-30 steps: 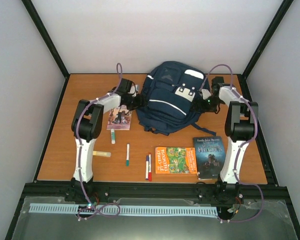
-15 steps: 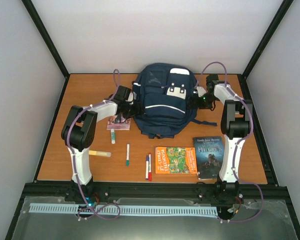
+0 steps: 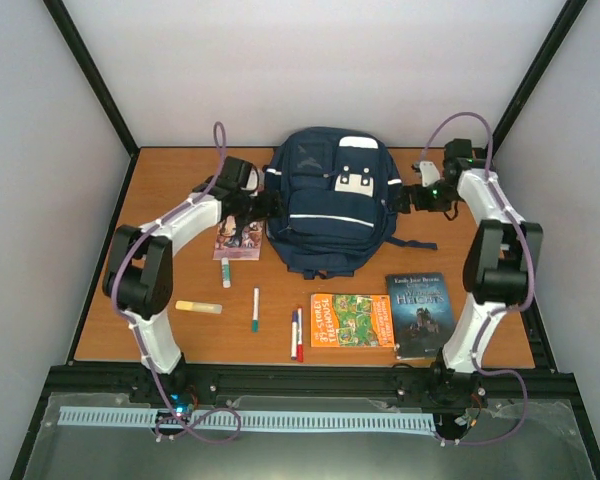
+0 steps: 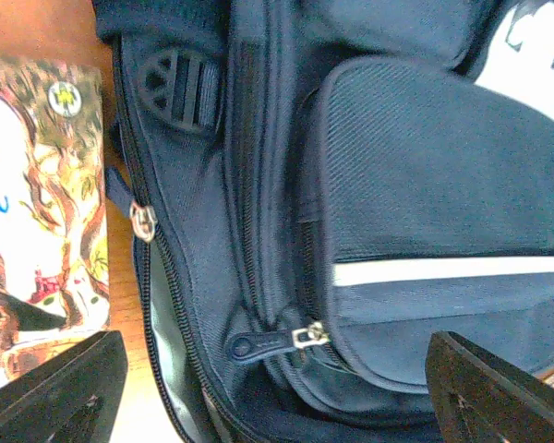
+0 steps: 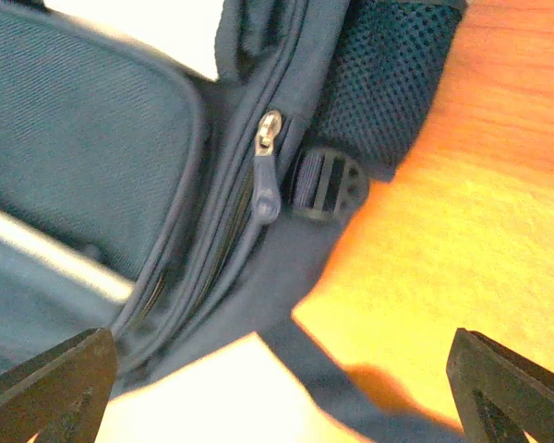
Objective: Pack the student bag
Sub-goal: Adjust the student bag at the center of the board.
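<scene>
The large navy blue fabric backpack (image 3: 330, 205), skewed a second ago, now lies square at the far centre of the orange wooden table (image 3: 230, 340), its long axis running near-to-far and its top far. The left gripper (image 4: 272, 369) and right gripper (image 5: 282, 360) flank it, fingers wide, holding nothing.

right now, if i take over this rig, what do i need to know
Left gripper: open, holding nothing, over the student bag's left side near a zipper pull.
Right gripper: open, holding nothing, over the bag's right side.
Bag lies at the back middle of the table.
Done: nothing visibly packed.
Left: picture book, orange book, dark book and pens lie outside the bag; open it, load them.
</scene>
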Available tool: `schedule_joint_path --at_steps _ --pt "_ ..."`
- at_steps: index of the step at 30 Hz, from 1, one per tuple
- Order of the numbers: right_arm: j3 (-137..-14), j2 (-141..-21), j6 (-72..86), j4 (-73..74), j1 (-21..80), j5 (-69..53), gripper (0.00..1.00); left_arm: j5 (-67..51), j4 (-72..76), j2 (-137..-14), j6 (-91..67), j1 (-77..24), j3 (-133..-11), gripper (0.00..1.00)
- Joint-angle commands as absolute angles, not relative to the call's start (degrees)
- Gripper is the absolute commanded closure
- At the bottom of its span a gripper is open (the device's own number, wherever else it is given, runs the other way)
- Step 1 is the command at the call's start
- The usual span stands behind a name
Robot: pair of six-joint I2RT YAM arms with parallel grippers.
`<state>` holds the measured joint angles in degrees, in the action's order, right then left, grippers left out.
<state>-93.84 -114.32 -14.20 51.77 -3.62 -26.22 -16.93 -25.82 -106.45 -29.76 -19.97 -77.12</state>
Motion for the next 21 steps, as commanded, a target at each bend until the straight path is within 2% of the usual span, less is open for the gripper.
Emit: schedule_joint_path --at_steps 1,5,8,13,19,21 --pt "-85.7 -102.9 -19.0 52.1 -4.3 -23.8 0.0 -16.3 -27.3 -100.5 -29.4 -19.4 -78.8 0.09" --pt "-76.4 -94.6 -25.6 53.4 -4.3 -26.1 0.0 -19.6 -28.2 -96.9 -28.5 -19.9 -75.9 0.12" --pt "-70.3 -88.2 -32.6 55.4 -4.0 -28.9 0.07 -22.5 -25.2 -95.5 -26.8 -21.8 -73.7 0.13" --pt "-60.1 -80.3 -41.9 55.7 0.4 -24.8 0.26 -25.3 -27.3 -99.0 -22.9 -27.6 -75.4 0.19" --pt "-54.5 -76.5 -47.7 57.3 1.0 -24.3 0.54 -21.5 -30.1 -96.3 -21.2 -36.0 -73.2 0.2" --pt "-54.0 -75.8 -49.4 58.0 1.4 -25.5 0.6 -20.5 -29.6 -94.7 -22.2 -37.9 -71.4 0.2"
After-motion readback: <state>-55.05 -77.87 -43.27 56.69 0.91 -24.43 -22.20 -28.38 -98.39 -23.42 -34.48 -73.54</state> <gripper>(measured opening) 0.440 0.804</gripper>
